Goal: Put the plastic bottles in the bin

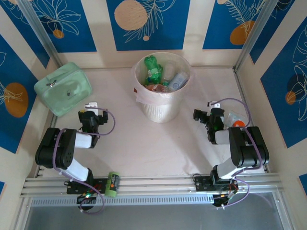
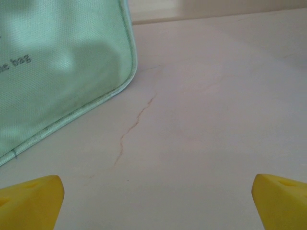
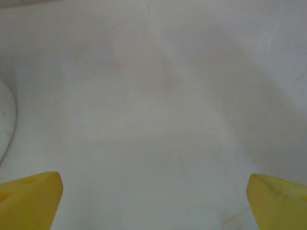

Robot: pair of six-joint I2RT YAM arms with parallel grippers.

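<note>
- My left gripper (image 2: pixel 153 201) has its jaws wide apart, nothing between the yellow fingertips (image 2: pixel 33 199), above the bare table (image 1: pixel 144 143)
- My right gripper (image 3: pixel 153 199) is spread just as wide, also holding nothing, over plain pale surface
- The bin (image 1: pixel 160 111) stands upright at the far middle of the table, between my two arms and apart from both
- The plastic bottles (image 1: pixel 165 75) lie heaped inside it: a green one (image 1: pixel 152 67) at the left, a clear one with a blue label (image 1: pixel 178 81) at the right
- The mint-green case (image 2: pixel 57 62) sits just ahead of my left fingers, to their left
- A small green and orange cylinder (image 1: pixel 112 184) rests on the near rail by my left base
</note>
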